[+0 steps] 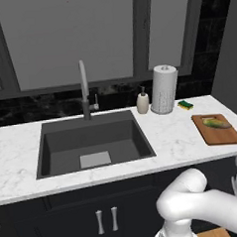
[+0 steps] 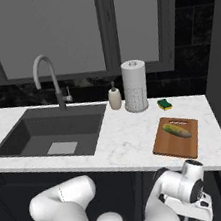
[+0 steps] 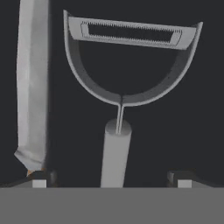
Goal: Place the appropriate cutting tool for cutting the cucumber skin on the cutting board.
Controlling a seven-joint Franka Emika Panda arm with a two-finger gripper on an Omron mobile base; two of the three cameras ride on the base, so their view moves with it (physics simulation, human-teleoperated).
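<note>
A white marble worktop (image 1: 171, 137) holds a dark sink (image 1: 92, 142) with a grey tap (image 1: 84, 90). Right of the sink stand a cream soap bottle (image 1: 143, 101) and a paper-towel roll (image 1: 164, 89), with a green-and-yellow sponge (image 1: 185, 105) just beside the roll. Further right lies the reddish-brown cutting board (image 2: 176, 136), and the cucumber (image 2: 177, 131) rests on top of it. In the hand view, against a dark surface, a grey Y-shaped peeler (image 3: 124, 78) lies with its toothed blade across the top and its round handle running down between the 2 fingers (image 3: 41, 178), which are spread wide, released and gripping nothing. To the left of the peeler, apart from it, lies a knife, a long silvery blade with a hint of orange handle at its lower end, next to the left finger.
</note>
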